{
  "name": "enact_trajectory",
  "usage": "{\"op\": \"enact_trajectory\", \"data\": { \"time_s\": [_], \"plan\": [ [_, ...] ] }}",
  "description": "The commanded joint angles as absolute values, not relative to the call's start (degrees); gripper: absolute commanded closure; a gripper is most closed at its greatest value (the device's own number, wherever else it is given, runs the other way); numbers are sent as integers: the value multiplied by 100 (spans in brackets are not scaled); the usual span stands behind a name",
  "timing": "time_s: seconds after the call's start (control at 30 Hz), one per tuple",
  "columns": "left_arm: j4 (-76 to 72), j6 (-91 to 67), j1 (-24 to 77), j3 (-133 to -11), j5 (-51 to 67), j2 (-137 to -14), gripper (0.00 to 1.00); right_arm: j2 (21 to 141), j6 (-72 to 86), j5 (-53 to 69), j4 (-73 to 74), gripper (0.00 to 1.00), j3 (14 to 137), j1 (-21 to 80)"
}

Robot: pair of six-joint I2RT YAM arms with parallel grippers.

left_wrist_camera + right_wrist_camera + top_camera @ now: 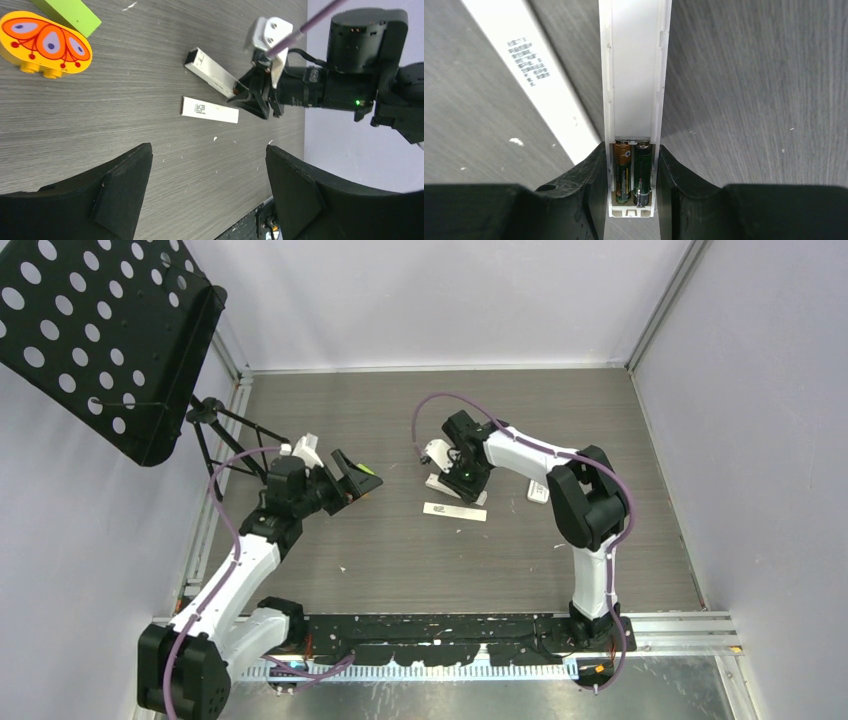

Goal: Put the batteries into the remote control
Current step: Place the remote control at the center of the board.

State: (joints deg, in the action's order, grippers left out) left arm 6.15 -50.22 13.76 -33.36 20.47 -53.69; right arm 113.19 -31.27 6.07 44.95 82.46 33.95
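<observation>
- From the top view, the right gripper (455, 476) was closed on the white remote control (436, 481) out on the grey table (400, 560). The loose battery cover (455, 511) lay flat just beside it, on the robot's side. The left gripper (352, 480) hung well apart to the left.
- In the left wrist view, the left fingers (115, 185) stood spread wide with nothing between them. The remote and the cover lay ahead, not touching the fingers. An orange butterfly toy (45, 42) and a green block (70, 12) sat off to one side.
- In the right wrist view, the right fingers (591, 185) pressed on both long sides of the remote at its open end. Two batteries (623, 170) lay side by side in the compartment, between the fingers. Both looked seated, so the loading step seemed nearly finished. I judged that the next move called for the free left gripper to pick up the cover and slide it on while the right one kept the remote steady.
</observation>
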Motion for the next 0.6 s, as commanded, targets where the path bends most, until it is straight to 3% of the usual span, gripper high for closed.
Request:
{"op": "enact_trajectory", "data": {
  "time_s": [0.0,0.17,0.33,0.57],
  "plan": [
    [311,-4752,1354,-3665,2606,-5616,15,11655,-3004,-70,4439,76,8578,3366],
    [292,-4645,1358,-3770,2882,-5991,17,11686,-2869,-330,4419,60,8608,3362],
    [152,-4632,1382,-3748,2951,-6321,17,11096,-2596,303,4341,35,8492,3314],
    [-131,-4621,1828,-3738,2479,-6928,18,10015,-1396,555,3750,26,7797,3313]
  ]
}}
